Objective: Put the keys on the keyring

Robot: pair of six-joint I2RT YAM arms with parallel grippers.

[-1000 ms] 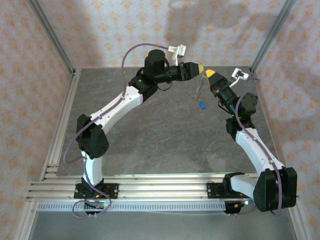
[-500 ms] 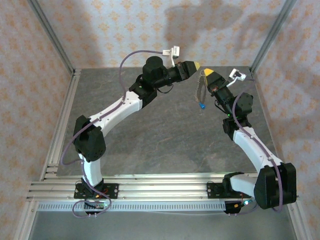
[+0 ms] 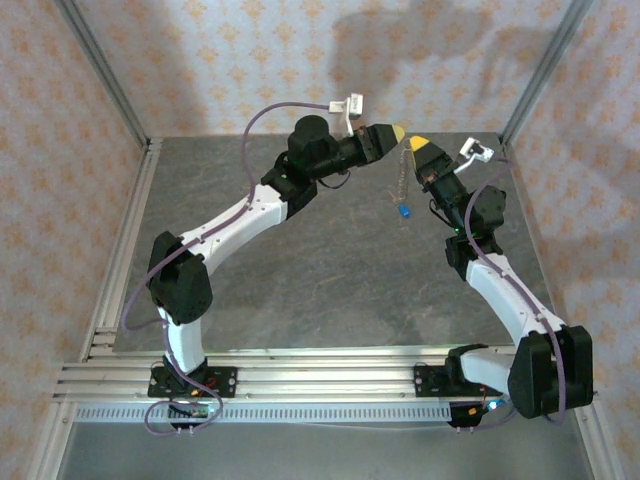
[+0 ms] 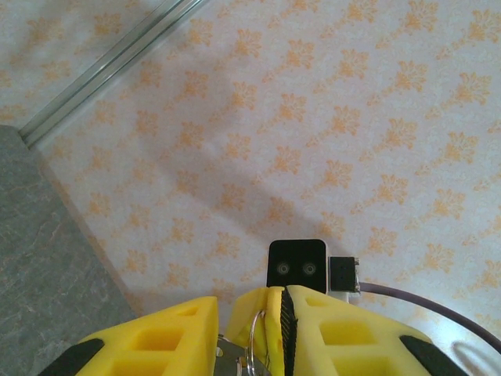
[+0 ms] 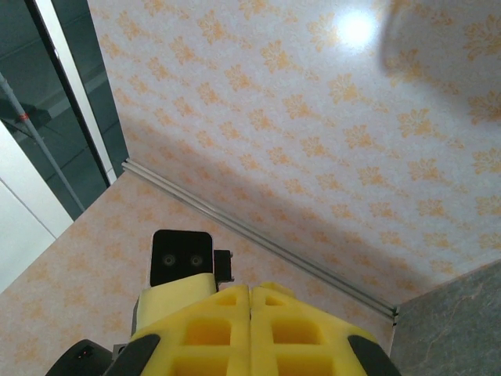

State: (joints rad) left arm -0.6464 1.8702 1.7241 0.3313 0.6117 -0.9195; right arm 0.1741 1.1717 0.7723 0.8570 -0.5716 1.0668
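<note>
**Top view.** Both arms are reaching to the far part of the table [image 3: 330,290], and their tips are nearly meeting just short of the back wall [image 3: 300,60]. The right arm is standing near the corner post [image 3: 540,70], while the grey surface is lying open toward the near rails [image 3: 300,372].

The right gripper [image 3: 418,146] is pressing its fingers together on the upper end of the keyring [image 3: 401,176]. The keyring's long axis is running far-to-near below that tip, with the blue key [image 3: 403,211] at its near end. The key's own heading is too small to read.

Against the frame one second ago, the key is sitting at the same spot and the left arm's upper joint is sitting slightly nearer.

**Left wrist view.** The left gripper [image 3: 396,132] is keeping its fingers [image 4: 156,337] narrowly apart, with a thin metal ring [image 4: 252,345] showing in the gap. Whether they are pinching it cannot be told.
</note>
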